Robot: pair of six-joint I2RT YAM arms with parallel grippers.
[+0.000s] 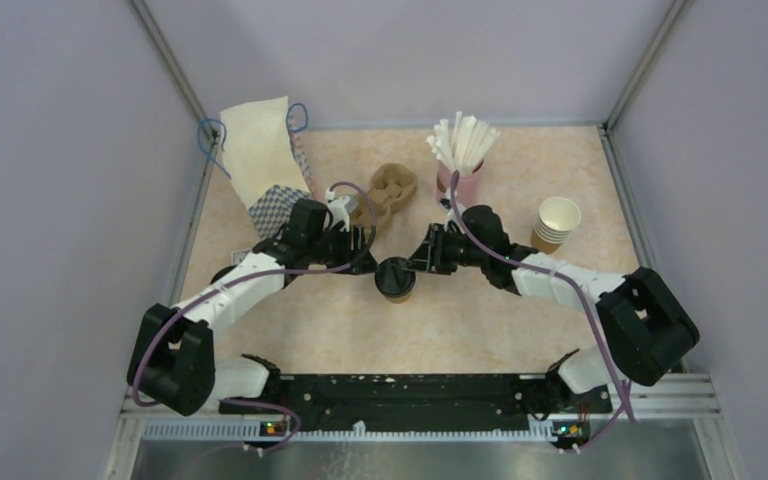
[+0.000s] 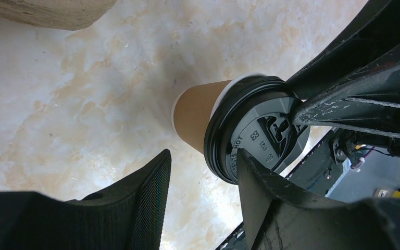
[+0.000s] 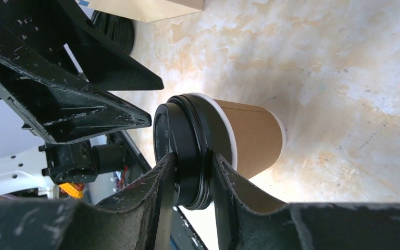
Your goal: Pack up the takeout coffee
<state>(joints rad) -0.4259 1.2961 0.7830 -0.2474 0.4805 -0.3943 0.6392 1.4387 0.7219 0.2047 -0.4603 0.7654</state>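
The takeout coffee (image 1: 396,279), a brown paper cup (image 2: 198,112) with a black lid (image 2: 258,133), stands upright mid-table. My right gripper (image 3: 192,156) comes in from the right and is shut on the lid's rim (image 3: 187,151). One finger lies on the lid's top face, the other under its edge. My left gripper (image 2: 203,156) is half open on the cup's left. Its bare finger (image 2: 260,182) overlaps the lid's face, and its mesh pad (image 2: 151,182) stays clear of the cup wall. In the top view the left gripper (image 1: 365,252) and the right gripper (image 1: 422,262) flank the cup.
A white paper bag (image 1: 260,150) with a checked side stands at the back left. A brown pulp cup carrier (image 1: 390,190) lies behind the coffee. A pink cup of white straws (image 1: 463,175) and a stack of lidless paper cups (image 1: 557,222) are at the back right.
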